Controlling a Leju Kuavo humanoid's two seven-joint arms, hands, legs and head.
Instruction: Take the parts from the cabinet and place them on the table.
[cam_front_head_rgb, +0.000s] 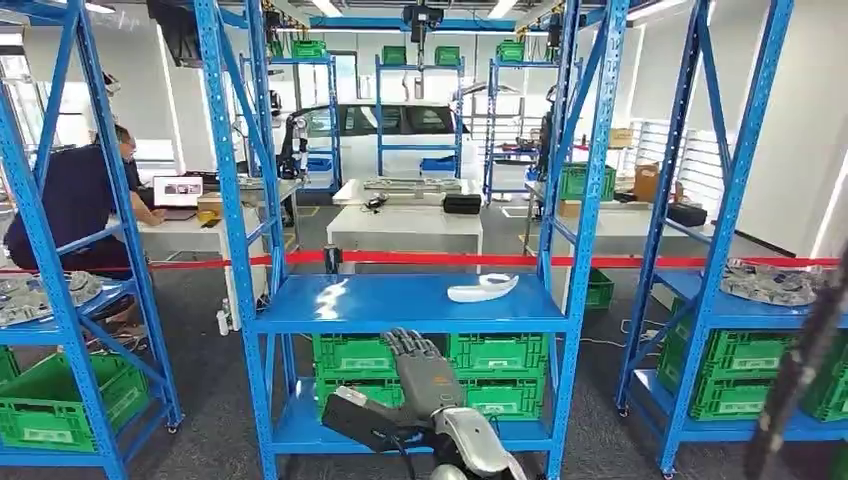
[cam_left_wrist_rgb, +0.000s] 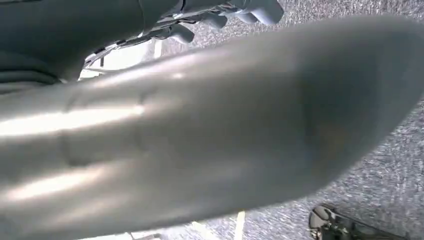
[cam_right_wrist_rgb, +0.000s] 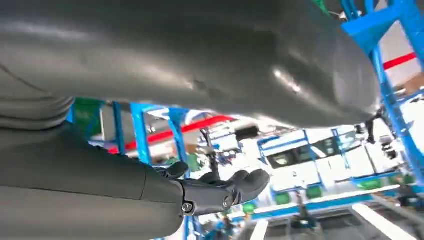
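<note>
A white curved part (cam_front_head_rgb: 483, 288) lies on the right half of the blue cabinet shelf (cam_front_head_rgb: 380, 305) straight ahead. My right hand (cam_front_head_rgb: 418, 372) is raised in front of the shelf's front edge, below and left of the part, fingers stretched forward and apart, holding nothing. In the right wrist view its dark fingers (cam_right_wrist_rgb: 225, 190) point toward the blue racks with the thick thumb (cam_right_wrist_rgb: 200, 60) spread away from them. My left hand (cam_left_wrist_rgb: 210, 125) hangs over the grey carpet, thumb apart from the fingers (cam_left_wrist_rgb: 250, 9), with nothing in it.
Green crates (cam_front_head_rgb: 500, 352) fill the level under the shelf. Side racks carry grey metal parts at left (cam_front_head_rgb: 40, 295) and right (cam_front_head_rgb: 770, 282). Red tape (cam_front_head_rgb: 420, 259) runs behind the cabinet, with white tables (cam_front_head_rgb: 405, 225) beyond. A person (cam_front_head_rgb: 75, 200) sits at a laptop, far left.
</note>
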